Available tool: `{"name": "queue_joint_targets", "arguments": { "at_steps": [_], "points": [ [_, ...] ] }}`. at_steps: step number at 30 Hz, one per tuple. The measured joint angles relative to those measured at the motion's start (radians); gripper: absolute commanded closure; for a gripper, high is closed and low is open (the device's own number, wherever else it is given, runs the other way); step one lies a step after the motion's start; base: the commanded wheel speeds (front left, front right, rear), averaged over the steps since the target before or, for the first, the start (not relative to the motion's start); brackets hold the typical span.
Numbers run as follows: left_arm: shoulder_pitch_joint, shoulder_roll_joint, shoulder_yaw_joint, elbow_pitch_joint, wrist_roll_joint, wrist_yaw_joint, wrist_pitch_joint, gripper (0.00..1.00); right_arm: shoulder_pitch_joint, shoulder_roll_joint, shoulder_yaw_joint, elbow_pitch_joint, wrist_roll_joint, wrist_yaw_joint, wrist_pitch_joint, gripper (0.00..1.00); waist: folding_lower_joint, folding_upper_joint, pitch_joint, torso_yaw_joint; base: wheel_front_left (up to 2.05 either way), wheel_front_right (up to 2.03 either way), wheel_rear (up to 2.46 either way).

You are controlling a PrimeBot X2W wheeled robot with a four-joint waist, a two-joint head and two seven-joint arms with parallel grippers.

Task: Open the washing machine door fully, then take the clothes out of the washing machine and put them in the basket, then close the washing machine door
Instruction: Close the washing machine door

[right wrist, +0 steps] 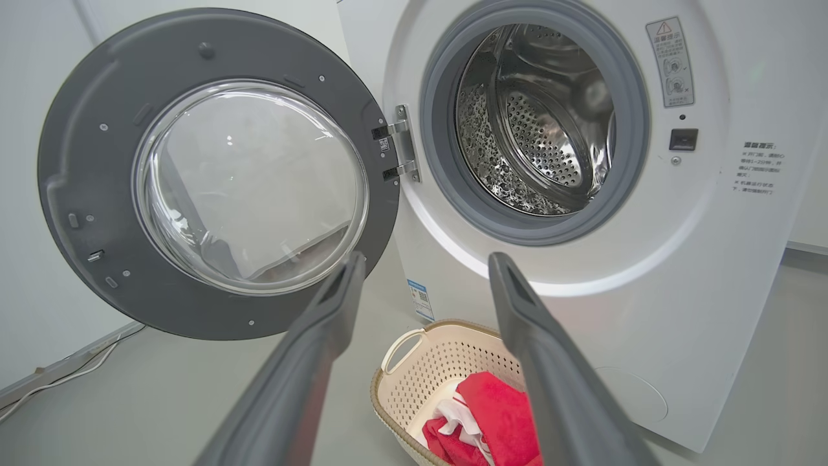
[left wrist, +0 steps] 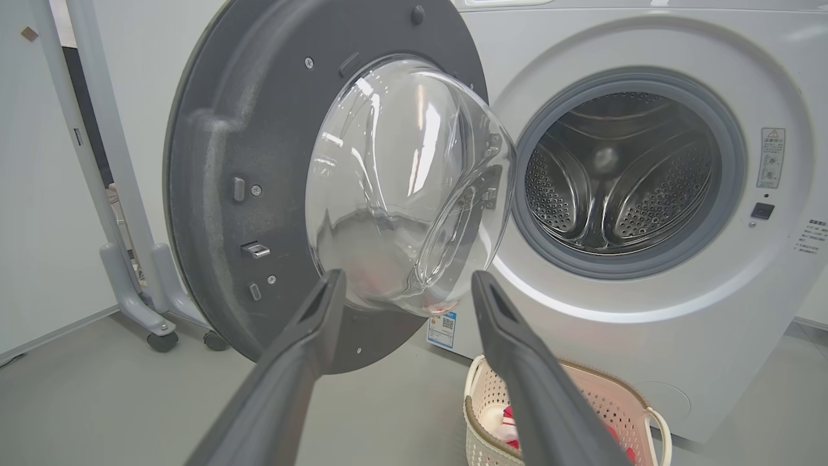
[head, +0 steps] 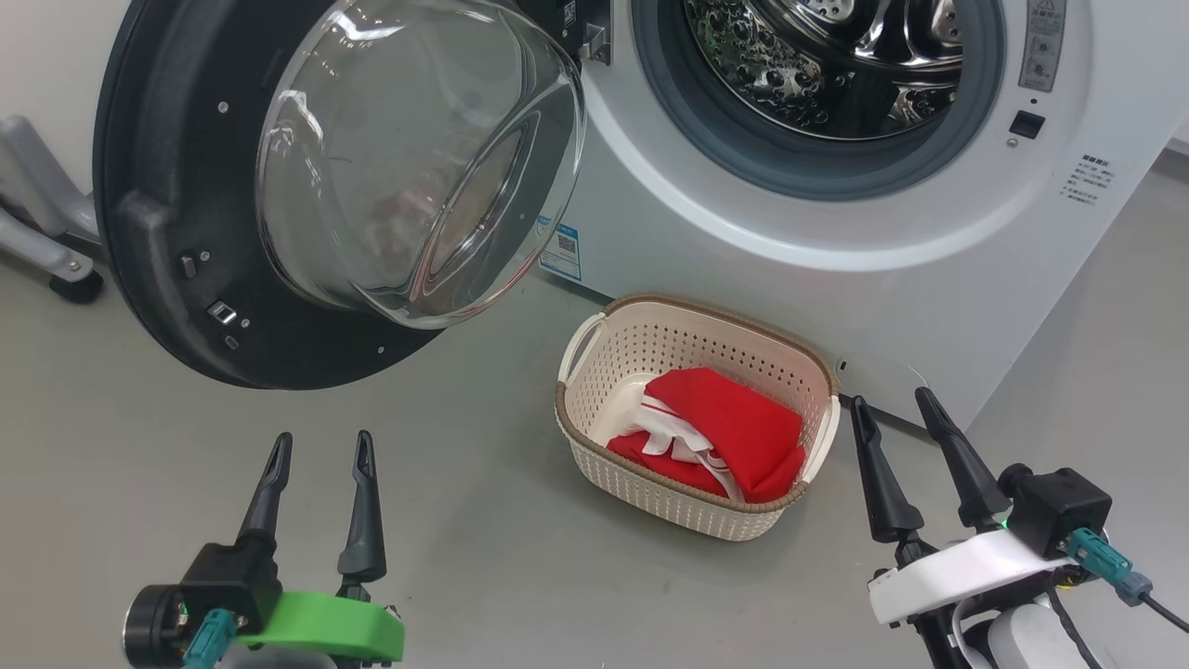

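1. My left gripper [head: 323, 437] sits at the lower left of the head view, above the grey floor [head: 464, 548]. Its two dark fingers are spread wide apart, with nothing between them.
2. In the left wrist view, these fingers point at the lower part of the washing machine door [head: 158, 186], well apart from it.
3. My right gripper [head: 892, 398] sits at the lower right of the head view. Its fingers are likewise spread and empty. Its fingertips stand just beside the right end of the basket [head: 669, 502], near the lower front of the washing machine [head: 836, 242].
4. The washing machine door stands swung open to the left of the machine, hung on the hinge [right wrist: 402, 149] at the left edge of the opening. Its dark inner face is turned toward me, and the clear glass bowl [head: 409, 158] bulges outward.
5. The perforated steel drum [head: 836, 65] is exposed, ringed by the grey gasket [head: 790, 167].
6. The basket stands on the floor in front of the machine, below the opening and to the right of the door's lower edge.
7. The clothes [head: 734, 423] lie inside the basket: red fabric with white parts, bunched below the brown rim.
8. A blue label sticker [head: 560, 249] is fixed low on the machine's front, behind the basket.
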Motion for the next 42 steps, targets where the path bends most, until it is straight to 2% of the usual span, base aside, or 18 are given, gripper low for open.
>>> {"name": "queue_joint_targets", "arguments": {
  "at_steps": [6, 7, 8, 20, 30, 33, 42],
  "points": [
    [0.002, 0.000, 0.000, -0.002, 0.000, 0.000, 0.000, 0.00, 0.000, 0.000, 0.004, 0.001, 0.000, 0.000, 0.000, 0.00, 0.0000, 0.0000, 0.002, -0.002, 0.00, 0.00, 0.00],
    [0.002, 0.000, 0.000, -0.002, 0.000, 0.000, 0.000, 0.65, 0.000, 0.000, 0.005, 0.001, 0.000, 0.000, 0.000, 0.00, 0.0000, 0.0000, 0.002, -0.002, 0.00, 0.00, 0.00],
    [0.003, 0.000, 0.000, -0.002, 0.000, 0.000, 0.000, 1.00, 0.000, 0.000, 0.006, 0.001, 0.000, 0.000, 0.000, 0.00, 0.0000, 0.0000, 0.003, -0.002, 0.00, 0.00, 0.00],
    [0.008, 0.000, 0.005, -0.040, 0.002, 0.000, 0.000, 1.00, -0.003, -0.023, 0.031, -0.009, -0.023, 0.000, 0.000, 0.00, 0.0000, 0.0000, 0.040, -0.008, 0.00, 0.00, 0.00],
    [0.005, 0.003, 0.066, -0.151, 0.053, 0.007, 0.000, 1.00, -0.030, -0.062, 0.047, -0.065, -0.045, 0.000, 0.000, 0.00, 0.0000, 0.0000, 0.121, -0.022, 0.00, 0.00, 0.00],
    [-0.013, 0.022, 0.107, -0.196, 0.060, 0.008, 0.000, 1.00, -0.042, -0.078, 0.043, -0.079, -0.045, 0.000, 0.001, 0.00, 0.0000, 0.0000, 0.150, -0.027, 0.00, 0.00, 0.00],
    [-0.136, 0.156, 0.287, -0.347, 0.112, 0.008, -0.006, 1.00, -0.065, -0.123, 0.038, -0.100, -0.045, 0.000, 0.010, 0.00, 0.0000, 0.0000, 0.232, -0.048, 0.00, 0.00, 0.00]
  ]
}}
